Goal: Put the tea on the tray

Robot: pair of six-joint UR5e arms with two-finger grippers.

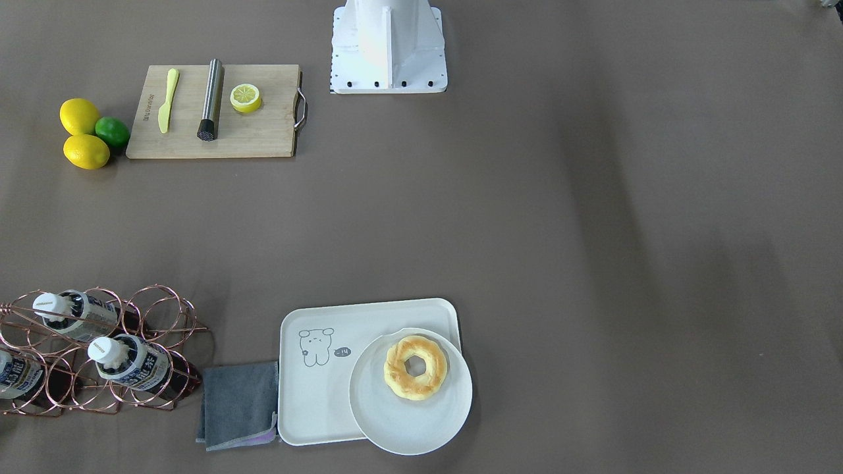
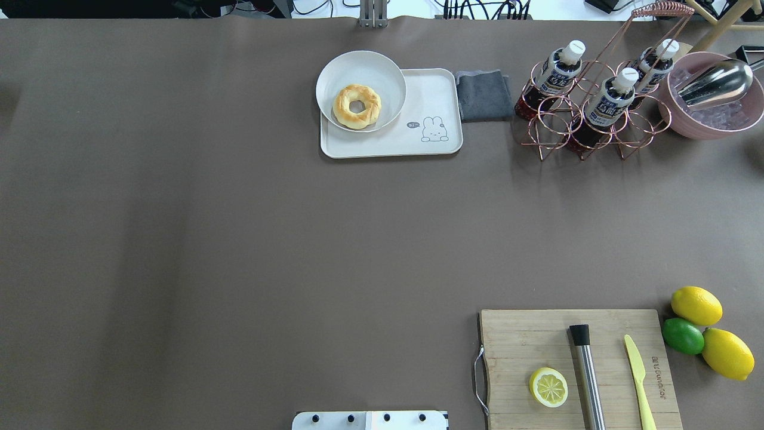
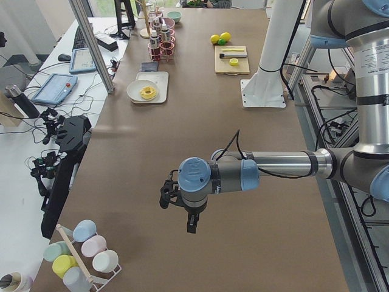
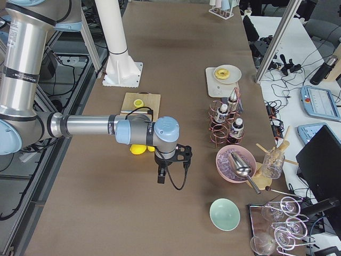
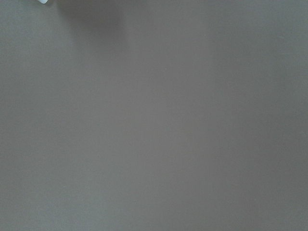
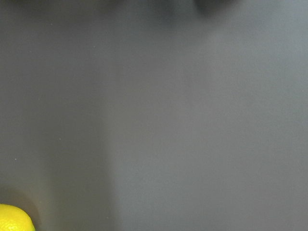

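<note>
Three tea bottles, one of them, lie slanted in a copper wire rack at the far right of the table; they also show in the front view. The off-white tray with the line drawing sits left of the rack, its drawn half bare. My left gripper shows only in the exterior left view, over bare table far from the tray. My right gripper shows only in the exterior right view, beside the lemons. I cannot tell whether either gripper is open or shut. Both wrist views show almost only table.
A round white plate with a doughnut overlaps the tray. A grey cloth lies between tray and rack. A pink bowl with ice and a scoop stands right of the rack. A cutting board, two lemons and a lime sit near right.
</note>
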